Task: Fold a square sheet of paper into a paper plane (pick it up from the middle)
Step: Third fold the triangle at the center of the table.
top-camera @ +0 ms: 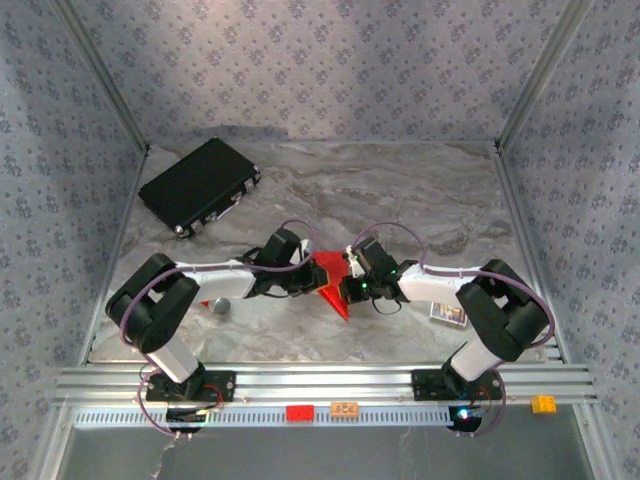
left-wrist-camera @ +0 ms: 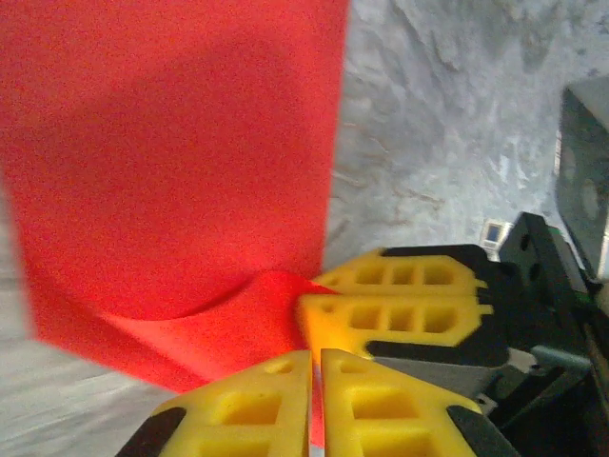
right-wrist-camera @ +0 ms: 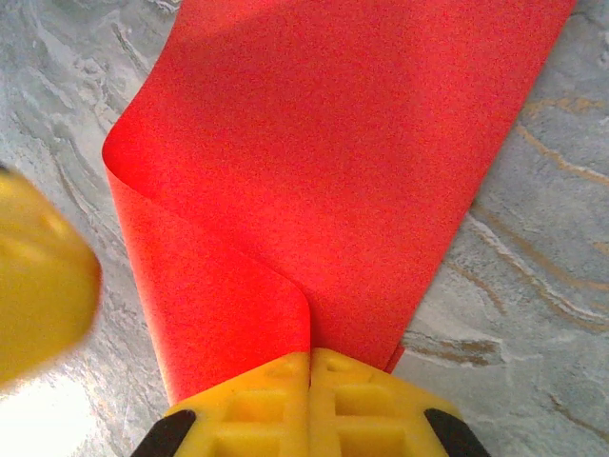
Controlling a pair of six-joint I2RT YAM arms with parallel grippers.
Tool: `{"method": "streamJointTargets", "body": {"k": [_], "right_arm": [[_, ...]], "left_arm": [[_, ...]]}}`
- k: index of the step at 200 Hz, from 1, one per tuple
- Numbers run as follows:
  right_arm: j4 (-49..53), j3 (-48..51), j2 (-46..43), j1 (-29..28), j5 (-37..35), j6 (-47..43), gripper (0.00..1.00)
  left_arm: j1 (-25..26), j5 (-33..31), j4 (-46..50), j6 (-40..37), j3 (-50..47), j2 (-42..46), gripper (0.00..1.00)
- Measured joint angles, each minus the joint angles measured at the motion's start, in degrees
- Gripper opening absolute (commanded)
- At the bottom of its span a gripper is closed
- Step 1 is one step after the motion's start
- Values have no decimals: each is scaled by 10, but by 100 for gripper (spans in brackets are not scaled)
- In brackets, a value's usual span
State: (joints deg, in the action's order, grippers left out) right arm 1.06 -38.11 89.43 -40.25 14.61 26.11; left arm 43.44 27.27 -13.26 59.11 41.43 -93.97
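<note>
Thin bright-red square sheet of paper (right-wrist-camera: 314, 162) was curled, uncreased; only right gripper (right-wrist-camera: 309, 390) clamped it; every fold seemingly remained.

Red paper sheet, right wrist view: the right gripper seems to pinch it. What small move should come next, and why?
Probably lower the pinched part toward the grey marble table and flatten the curl. The thin bright-red paper sheet bends over in a soft roll, not a crease, and only the right gripper is shut on it.
</note>
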Motion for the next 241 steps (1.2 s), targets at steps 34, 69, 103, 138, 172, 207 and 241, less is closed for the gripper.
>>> {"method": "streamJointTargets", "body": {"k": [34, 69, 103, 138, 172, 207, 241], "right_arm": [[-2, 0, 0, 0, -3, 1, 0], [-4, 0, 0, 0, -6, 0, 0], [-4, 0, 0, 0, -7, 1, 0], [-4, 0, 0, 0, -7, 1, 0], [-4, 0, 0, 0, -7, 1, 0], [-4, 0, 0, 0, -7, 1, 1], [-2, 0, -1, 3, -3, 8, 20]], "left_arm": [[13, 4, -42, 24, 0, -20, 10], [13, 1, -44, 25, 0, -29, 9], [13, -3, -41, 25, 0, -32, 9], [12, -8, -35, 24, 0, -51, 9], [12, -12, -33, 18, -5, -60, 9], [12, -11, -41, 14, -7, -70, 9], [12, -11, -49, 14, -10, -71, 9]]}}
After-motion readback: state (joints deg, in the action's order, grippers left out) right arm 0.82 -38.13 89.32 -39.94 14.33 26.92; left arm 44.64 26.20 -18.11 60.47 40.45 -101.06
